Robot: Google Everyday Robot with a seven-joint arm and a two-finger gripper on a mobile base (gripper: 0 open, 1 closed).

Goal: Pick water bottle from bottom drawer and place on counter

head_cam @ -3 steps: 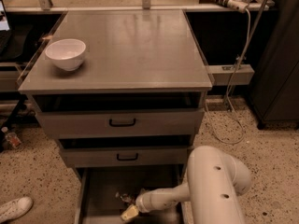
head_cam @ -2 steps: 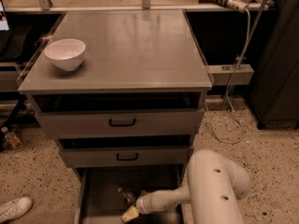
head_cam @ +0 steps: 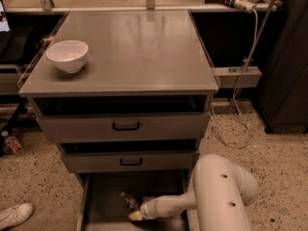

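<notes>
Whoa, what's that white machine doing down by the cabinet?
A white robot arm is reaching into the wide grey metal bottom drawer, which is pulled open. Its gripper is right beside a small clear plastic water bottle on the drawer floor; I can't tell whether it has hold of it. The bottle is not yet on the flat grey metal counter up top, where a white bowl sits near the left edge.

Bowl [head_cam: 68, 55] on counter [head_cam: 139, 47]; gripper [head_cam: 131, 206] in btm drawer [head_cam: 105, 203]
</notes>
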